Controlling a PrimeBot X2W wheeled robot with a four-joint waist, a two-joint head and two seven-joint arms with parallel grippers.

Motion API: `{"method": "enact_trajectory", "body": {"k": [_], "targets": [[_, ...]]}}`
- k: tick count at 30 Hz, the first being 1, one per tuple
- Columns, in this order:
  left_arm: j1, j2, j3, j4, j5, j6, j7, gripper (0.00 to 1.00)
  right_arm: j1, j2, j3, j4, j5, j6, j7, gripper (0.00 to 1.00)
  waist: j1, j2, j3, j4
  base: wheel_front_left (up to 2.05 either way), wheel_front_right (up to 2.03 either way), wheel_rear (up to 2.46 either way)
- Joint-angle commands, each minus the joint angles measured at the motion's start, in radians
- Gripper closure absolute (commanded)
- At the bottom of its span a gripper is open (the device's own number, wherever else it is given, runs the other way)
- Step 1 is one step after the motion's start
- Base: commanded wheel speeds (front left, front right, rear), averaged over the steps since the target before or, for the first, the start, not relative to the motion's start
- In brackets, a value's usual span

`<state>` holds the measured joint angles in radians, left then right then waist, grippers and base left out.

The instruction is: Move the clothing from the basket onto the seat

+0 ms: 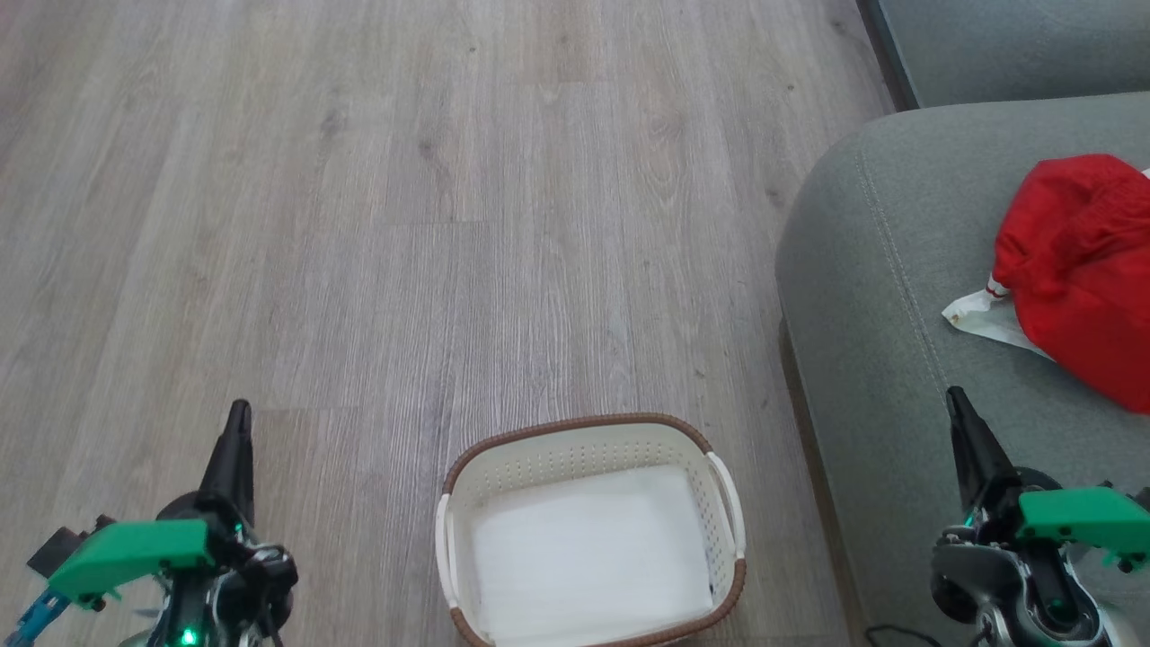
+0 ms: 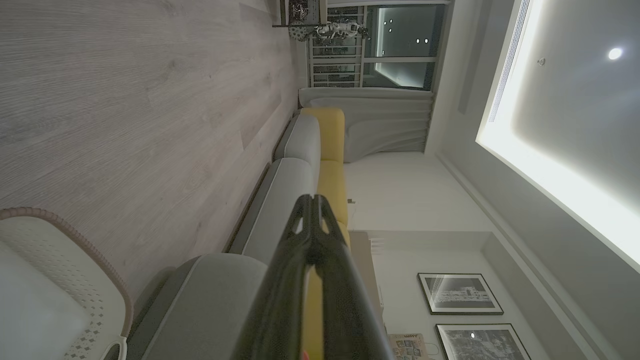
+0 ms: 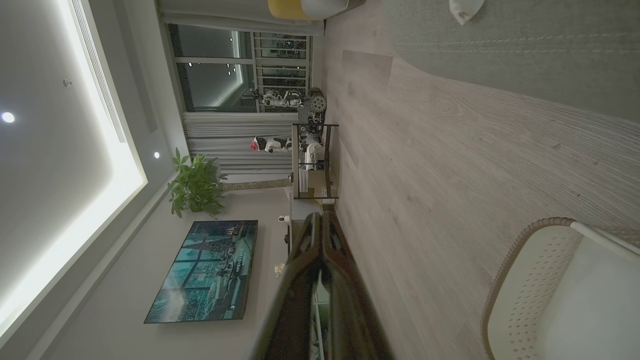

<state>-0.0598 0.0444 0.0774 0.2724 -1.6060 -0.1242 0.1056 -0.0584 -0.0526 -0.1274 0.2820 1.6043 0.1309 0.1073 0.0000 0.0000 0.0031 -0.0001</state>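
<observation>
right gripper [image 1: 955, 395] closed, base cropped — clothing [image 1: 1083, 261] on seat [image 1: 885, 305] partly off-frame

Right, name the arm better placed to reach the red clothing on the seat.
Right, probably. The right pincer, shut, sits over the seat, close to the clothing; the left pincer is left of the basket, over the floor.

Grey wood-plank floor [image 1: 359, 225], a leafy plant [image 3: 195, 186] near a wall-mounted screen [image 3: 205, 270], two framed pictures [image 2: 460, 293] on a white wall [image 2: 410, 200]
</observation>
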Motion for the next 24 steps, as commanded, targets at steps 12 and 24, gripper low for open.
{"method": "enact_trajectory", "body": {"k": [12, 24], "targets": [[-0.048, 0.006, 0.037, -0.027, -0.002, -0.007, 0.008, 1.0, -0.049, 0.001, 0.015, -0.037, 0.006, 0.0, 0.005, 1.0, 0.0, 0.0, 0.0, 0.0, 0.0, 0.0, 0.0], [-0.048, 0.006, 0.037, -0.027, -0.002, -0.007, 0.008, 1.0, -0.049, 0.001, 0.015, -0.037, 0.005, 0.0, 0.005, 1.0, 0.0, 0.0, 0.0, 0.0, 0.0, 0.0, 0.0]]}}
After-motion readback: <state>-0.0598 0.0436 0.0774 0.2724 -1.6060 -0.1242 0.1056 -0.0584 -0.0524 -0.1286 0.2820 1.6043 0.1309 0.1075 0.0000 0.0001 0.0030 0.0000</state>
